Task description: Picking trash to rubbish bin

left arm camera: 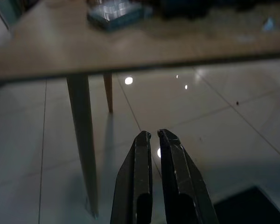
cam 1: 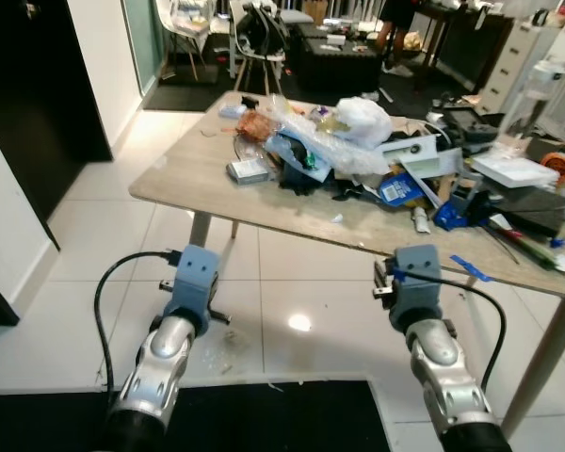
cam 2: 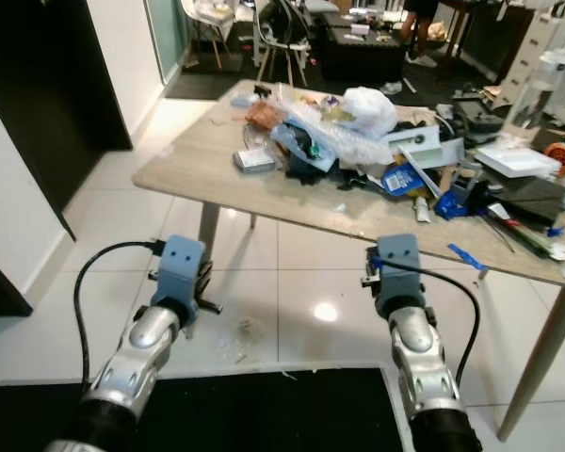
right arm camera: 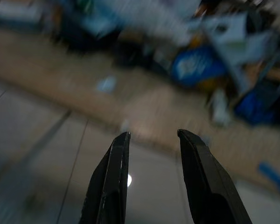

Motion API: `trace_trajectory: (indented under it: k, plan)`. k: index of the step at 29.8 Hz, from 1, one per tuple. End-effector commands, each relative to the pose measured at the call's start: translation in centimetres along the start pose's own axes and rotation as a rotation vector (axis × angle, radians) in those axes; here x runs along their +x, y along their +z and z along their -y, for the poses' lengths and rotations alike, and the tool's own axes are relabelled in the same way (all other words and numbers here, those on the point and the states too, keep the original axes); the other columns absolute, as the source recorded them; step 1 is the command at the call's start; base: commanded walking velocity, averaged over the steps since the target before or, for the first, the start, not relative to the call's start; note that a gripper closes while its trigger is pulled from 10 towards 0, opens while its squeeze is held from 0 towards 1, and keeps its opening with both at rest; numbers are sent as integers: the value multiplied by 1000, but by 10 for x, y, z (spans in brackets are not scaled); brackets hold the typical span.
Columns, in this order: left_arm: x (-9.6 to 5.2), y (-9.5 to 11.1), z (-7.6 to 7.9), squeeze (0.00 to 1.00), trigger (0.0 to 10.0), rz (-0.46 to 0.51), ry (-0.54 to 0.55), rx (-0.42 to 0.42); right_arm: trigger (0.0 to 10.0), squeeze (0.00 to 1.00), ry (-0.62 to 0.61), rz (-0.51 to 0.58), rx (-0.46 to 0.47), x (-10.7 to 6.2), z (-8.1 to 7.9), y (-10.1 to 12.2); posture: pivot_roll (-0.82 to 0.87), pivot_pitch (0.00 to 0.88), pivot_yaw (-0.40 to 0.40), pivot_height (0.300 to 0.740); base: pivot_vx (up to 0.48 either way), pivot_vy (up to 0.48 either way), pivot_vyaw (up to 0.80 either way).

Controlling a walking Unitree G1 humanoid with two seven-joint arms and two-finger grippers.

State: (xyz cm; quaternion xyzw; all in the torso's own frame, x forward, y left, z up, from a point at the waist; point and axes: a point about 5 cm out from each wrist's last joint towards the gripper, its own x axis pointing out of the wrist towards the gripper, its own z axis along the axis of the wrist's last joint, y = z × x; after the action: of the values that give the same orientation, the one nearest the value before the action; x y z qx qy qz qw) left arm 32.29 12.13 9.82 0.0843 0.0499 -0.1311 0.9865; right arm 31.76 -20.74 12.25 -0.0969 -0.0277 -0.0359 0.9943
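Before the table (cam 1: pixel 217 174), right claw (right arm camera: pixel 151 135) gapes empty.

Silver arms (cam 1: pixel 160 363); blue wrist blocks (cam 1: pixel 196 273); black cables (cam 1: pixel 108 292).

Trash pile (cam 1: pixel 344 151) on wooden table (cam 1: pixel 188 179).

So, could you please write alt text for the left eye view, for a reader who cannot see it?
A wooden table stands on a white tiled floor, with a pile of trash heaped on it: plastic bags, wrappers and boxes. In the foreground, two silver robot arms reach toward the table's near edge from below it.
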Motion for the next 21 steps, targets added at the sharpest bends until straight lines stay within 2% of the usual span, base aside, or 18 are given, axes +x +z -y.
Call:
trace_trajectory:
  k: [1, 19, 21]
  plan:
    - [-1, 0, -1, 0, 10000, 0, -3, 4, 10000, 0, -5, 14, 9, 0, -1, 1, -111, 39, -23, 740, 409, 0, 0]
    - [-1, 6, 7, 0, 10000, 34, -49, -13, 10000, 0, -10, 21, 14, -4, -3, 5, -121, 60, -25, 740, 411, 0, 0]
    - [0, 7, 7, 0, 10000, 37, -51, -13, 10000, 0, -16, 12, 20, -4, -2, 5, -122, 60, -25, 740, 411, 0, -800]
